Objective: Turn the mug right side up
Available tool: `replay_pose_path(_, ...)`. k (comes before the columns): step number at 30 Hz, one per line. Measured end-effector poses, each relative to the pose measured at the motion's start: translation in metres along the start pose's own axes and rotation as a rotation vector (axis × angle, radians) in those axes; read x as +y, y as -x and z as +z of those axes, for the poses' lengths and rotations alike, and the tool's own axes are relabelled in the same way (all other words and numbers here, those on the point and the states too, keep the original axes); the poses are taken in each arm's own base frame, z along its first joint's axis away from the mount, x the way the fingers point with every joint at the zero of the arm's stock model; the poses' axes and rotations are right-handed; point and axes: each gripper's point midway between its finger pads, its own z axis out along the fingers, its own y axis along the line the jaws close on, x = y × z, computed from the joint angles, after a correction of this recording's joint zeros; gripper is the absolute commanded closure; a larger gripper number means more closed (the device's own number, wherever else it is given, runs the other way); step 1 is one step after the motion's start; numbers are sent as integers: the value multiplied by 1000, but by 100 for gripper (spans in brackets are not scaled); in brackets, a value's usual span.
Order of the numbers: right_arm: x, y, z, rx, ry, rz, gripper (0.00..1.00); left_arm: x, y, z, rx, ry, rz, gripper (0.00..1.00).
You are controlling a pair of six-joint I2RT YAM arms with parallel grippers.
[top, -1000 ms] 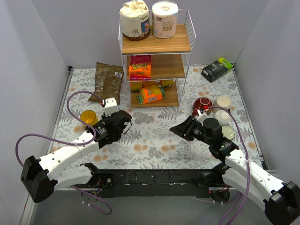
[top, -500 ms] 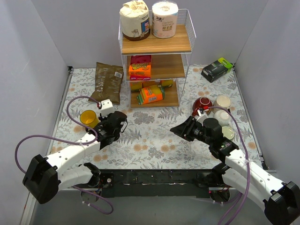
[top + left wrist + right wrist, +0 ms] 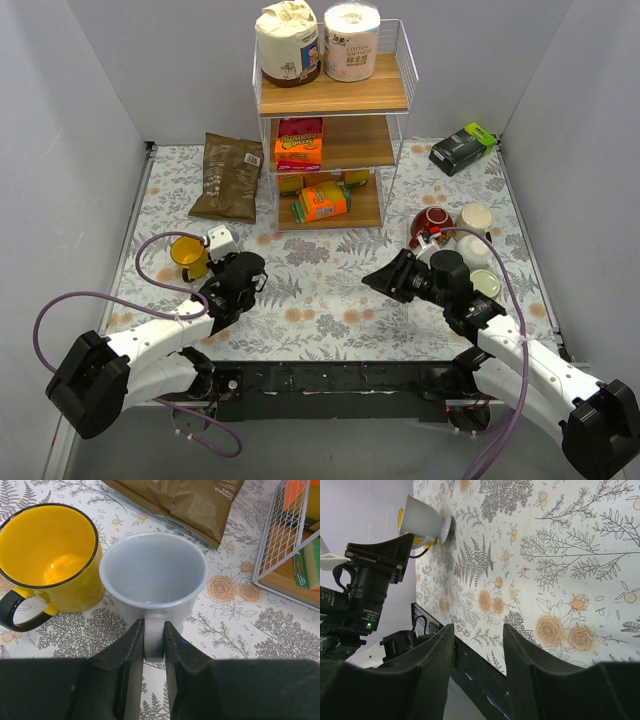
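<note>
Pale grey walls (image 3: 70, 150) close the table (image 3: 330, 320) in at the left, back and right. A white cloth (image 3: 450, 200) printed with grey ferns and orange flowers covers it. A white wire rack (image 3: 335, 97) with three wooden shelves stands at the back. The light is even, with faint shadows.

Yellow mug (image 3: 50, 545) upright nr brown pouch (image 3: 185, 497), rack (image 3: 335, 95) w/ snack packs (image 3: 299, 143) (2 rolls (image 3: 288, 40) on top)

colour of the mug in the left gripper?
White, greyish inside: the mug, pinched at its handle by the left gripper. Best in left wrist view.
</note>
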Motion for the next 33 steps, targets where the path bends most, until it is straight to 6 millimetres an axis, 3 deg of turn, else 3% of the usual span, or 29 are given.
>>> replay_pose_path(3, -3, 0, 1, 5, -8, -2, 49, -1, 0, 1, -9, 4, -7, 93)
replay_pose_path(8, -3, 0, 1, 7, -9, -2, 49, 1, -2, 6, -25, 44, -31, 97)
replay_pose_path(9, -3, 0, 1, 7, -9, -2, 49, 1, -3, 8, -27, 56, -34, 89)
replay_pose_path(19, 7, 10, -2, -16, 6, -3, 49, 8, -15, 12, 4, 138, -28, 55)
replay_pose_path(22, 9, 11, -3, -18, 7, -3, 49, 10, -14, 10, 7, 141, -41, 40)
replay_pose_path(23, 9, 11, -3, -18, 5, -2, 49, 10, -14, 10, 6, 141, -51, 31)
replay_pose_path(26, 9, 12, -3, -18, 0, 0, 46, 12, -13, 8, 10, 144, -67, 21)
replay_pose_path(27, 10, 13, -3, -17, -4, 0, 43, 13, -13, 7, 14, 146, -70, 15)
replay_pose_path(28, 10, 14, -4, -18, -12, 0, 41, 13, -13, 6, 20, 146, -73, 2)
replay_pose_path(33, 4, 26, -5, -34, -102, -17, 27, -1, 8, -1, 44, 116, -132, 2)
